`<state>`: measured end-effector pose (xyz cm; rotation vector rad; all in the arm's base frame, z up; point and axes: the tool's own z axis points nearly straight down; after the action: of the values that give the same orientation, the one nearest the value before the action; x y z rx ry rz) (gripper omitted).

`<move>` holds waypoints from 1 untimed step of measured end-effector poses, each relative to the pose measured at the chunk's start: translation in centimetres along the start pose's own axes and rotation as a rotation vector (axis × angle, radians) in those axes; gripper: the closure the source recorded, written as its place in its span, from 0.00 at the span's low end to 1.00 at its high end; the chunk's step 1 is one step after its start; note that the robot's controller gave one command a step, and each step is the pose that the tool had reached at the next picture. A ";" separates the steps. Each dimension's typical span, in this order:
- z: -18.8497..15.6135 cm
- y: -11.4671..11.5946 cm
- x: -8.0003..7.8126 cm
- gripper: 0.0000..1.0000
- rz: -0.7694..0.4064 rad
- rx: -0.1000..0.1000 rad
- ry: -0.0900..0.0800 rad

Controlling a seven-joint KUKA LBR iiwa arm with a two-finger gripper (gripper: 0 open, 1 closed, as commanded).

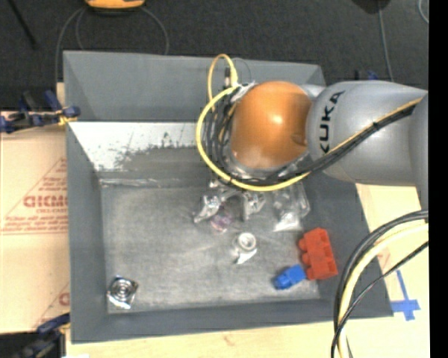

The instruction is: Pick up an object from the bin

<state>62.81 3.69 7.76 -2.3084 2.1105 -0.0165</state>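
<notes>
Orange wrist cover [269,125] uppermost, gripper [231,206] beneath, low over small purplish piece [222,224] in middle of bin [157,263]; open or closed impossible to tell. Silver fitting [244,246] just beside, red brick [317,252] further right.

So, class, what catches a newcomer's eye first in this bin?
The arm's round orange cover hangs over the bin's back middle, ringed by yellow cables. Next, the red block near the right wall, with a small blue piece beside it. A shiny metal part lies alone in the front left corner.
</notes>
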 end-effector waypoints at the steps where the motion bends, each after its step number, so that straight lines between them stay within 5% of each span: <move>1: -0.3 -0.3 0.0 0.00 0.008 -0.007 -0.004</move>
<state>63.10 3.76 8.12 -2.3018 2.1216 -0.0043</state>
